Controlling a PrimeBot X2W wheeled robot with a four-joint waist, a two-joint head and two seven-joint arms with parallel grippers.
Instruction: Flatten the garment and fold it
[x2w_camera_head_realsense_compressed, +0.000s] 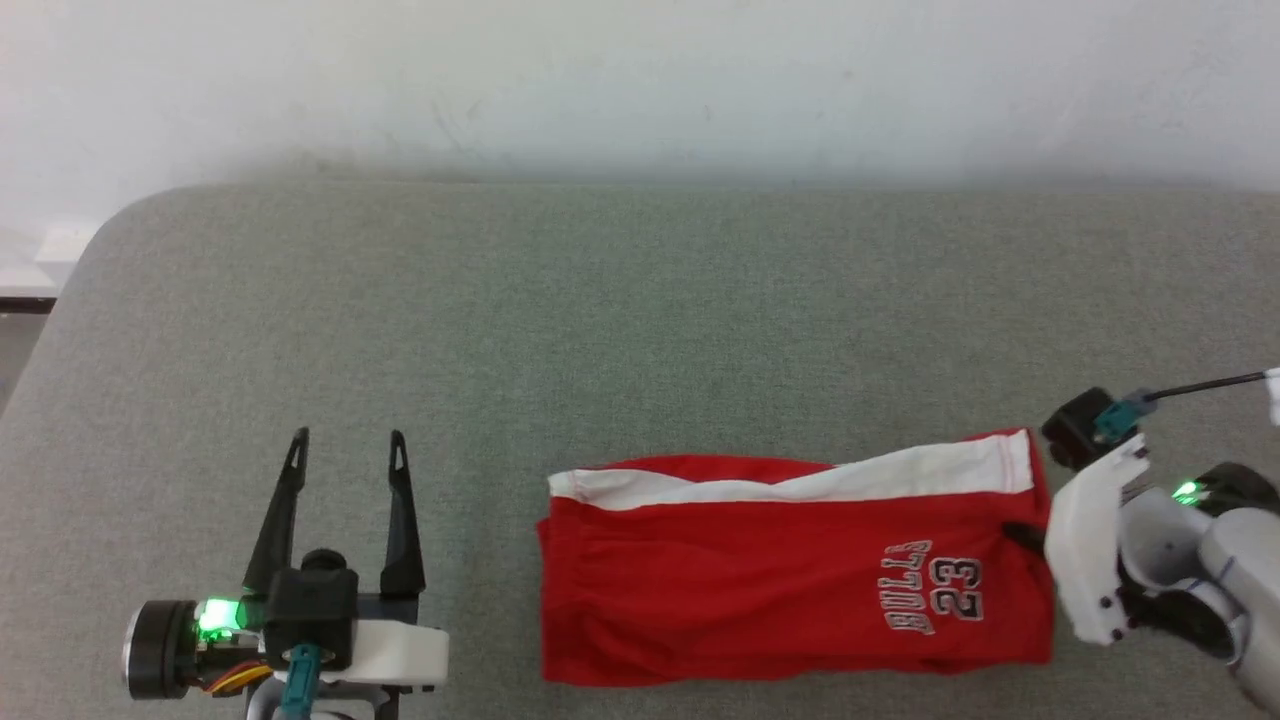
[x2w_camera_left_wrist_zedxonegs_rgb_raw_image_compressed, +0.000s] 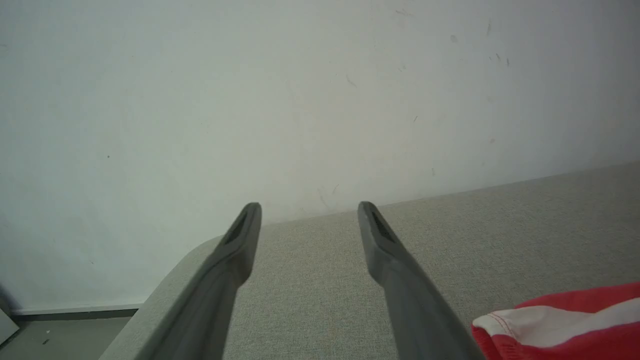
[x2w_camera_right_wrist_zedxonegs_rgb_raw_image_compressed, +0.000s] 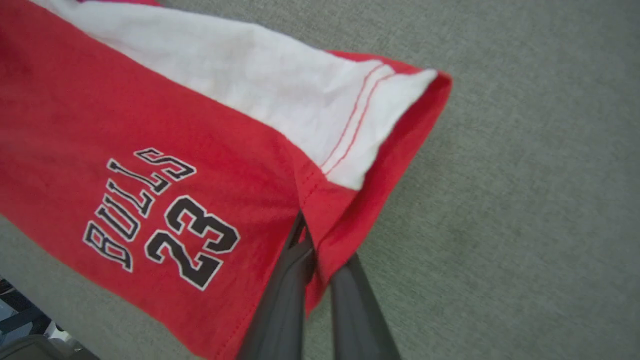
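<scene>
Closest to the lens in the right wrist view, the right gripper (x2w_camera_right_wrist_zedxonegs_rgb_raw_image_compressed: 320, 247) has its jaws pinched shut on the red hem of the garment (x2w_camera_head_realsense_compressed: 760, 580), just below the end of the white side stripe (x2w_camera_right_wrist_zedxonegs_rgb_raw_image_compressed: 280, 95). In the head view the garment lies flat on the grey worktop (x2w_camera_head_realsense_compressed: 600, 320), from lower centre to lower right of the frame. It appears folded leg over leg, with its long axis running left to right across the picture. The hem end points to the right edge, where the pale right arm reaches in, and the waistband end faces the centre. A "BULLS 23" print (x2w_camera_head_realsense_compressed: 935, 590) sits near the gripped end. At the lower left of the head view, the left gripper (x2w_camera_head_realsense_compressed: 348, 440) rests with its jaws spread wide and holding nothing. It is well apart from the waistband end, and the left wrist view catches only a red and white corner at its lower right. The coming fold likely turns on this layout. The right arm holds the hem end, so carrying that end leftward along the long axis toward the waistband would halve the garment. The left arm is the nearer one for steadying the waistband.
</scene>
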